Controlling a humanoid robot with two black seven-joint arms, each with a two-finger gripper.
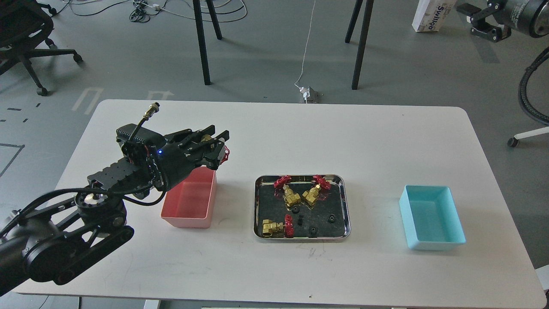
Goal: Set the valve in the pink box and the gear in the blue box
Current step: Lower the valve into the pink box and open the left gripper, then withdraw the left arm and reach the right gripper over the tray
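My left gripper (216,148) was closed on a valve (219,151). It hung over the far end of the pink box (191,199), close to the far right corner. I could see only a bit of gold between my fingers and a bit of the red wheel sticking out on the right side.

I thought the drop could go wrong. The valve was near the box's far wall, not over the middle. If I let go there, it might hit the rim and bounce onto the desk (274,128). It might also roll, because the wheel is round. My hold looked small too, so the valve could slip out early if I moved fast.

The red wheel pointed to the right and a little toward me. So I judged the valve's long line ran from left to right, nearly flat. Most of it was hidden by my fingers, so I was not sure.

Three more valves and some tiny black gears (331,219) lay in the steel tray (300,236) in the middle. The blue box (431,216) sat well to the right. My right gripper was in sight at the top right edge.
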